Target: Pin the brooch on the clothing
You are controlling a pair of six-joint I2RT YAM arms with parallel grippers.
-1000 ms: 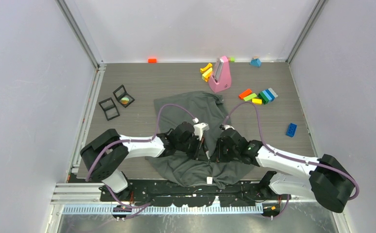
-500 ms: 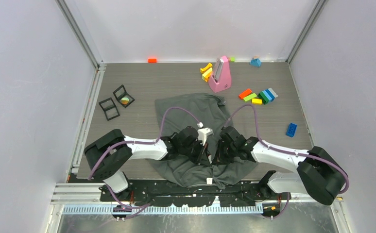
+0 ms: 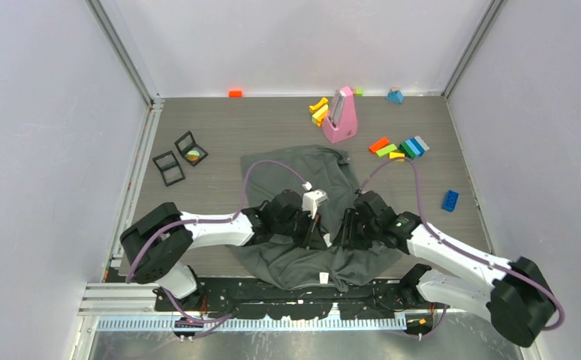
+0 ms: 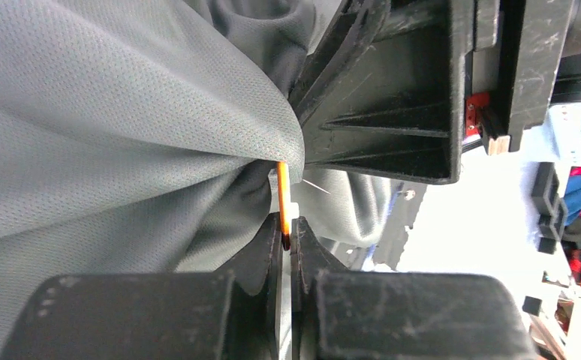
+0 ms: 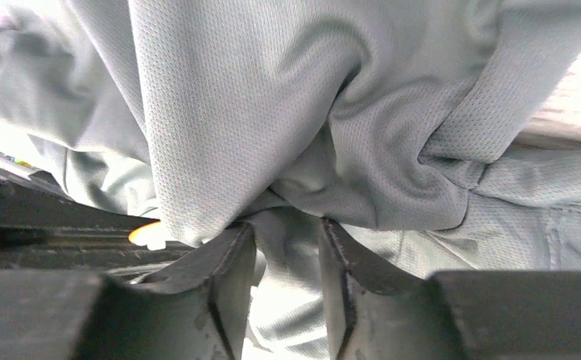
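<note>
The dark grey T-shirt [image 3: 302,169] lies crumpled on the table's near middle, its white label [image 3: 323,278] at the near edge. My left gripper [image 3: 314,237] is shut on the edge of a thin orange brooch [image 4: 282,199], whose fine pin [image 4: 316,186] sticks out toward the fabric [image 4: 122,135]. My right gripper [image 3: 343,235] faces it closely and is opening around a bunched fold of the shirt [image 5: 287,225]. The brooch shows as an orange glow [image 5: 143,232] left of the right fingers [image 5: 227,262]. The right gripper's black body [image 4: 392,112] fills the left wrist view's top right.
A pink stand [image 3: 339,116] and yellow bricks [image 3: 318,111] sit at the back. Coloured bricks [image 3: 404,148] and a blue brick [image 3: 450,199] lie to the right. Two open black cases [image 3: 179,157] lie at the left. An orange brick [image 3: 235,93] rests by the back wall.
Both grippers stay together over the shirt. The right arm has swung its elbow outward to the right and its gripper shifted slightly right, tugging the fabric.
</note>
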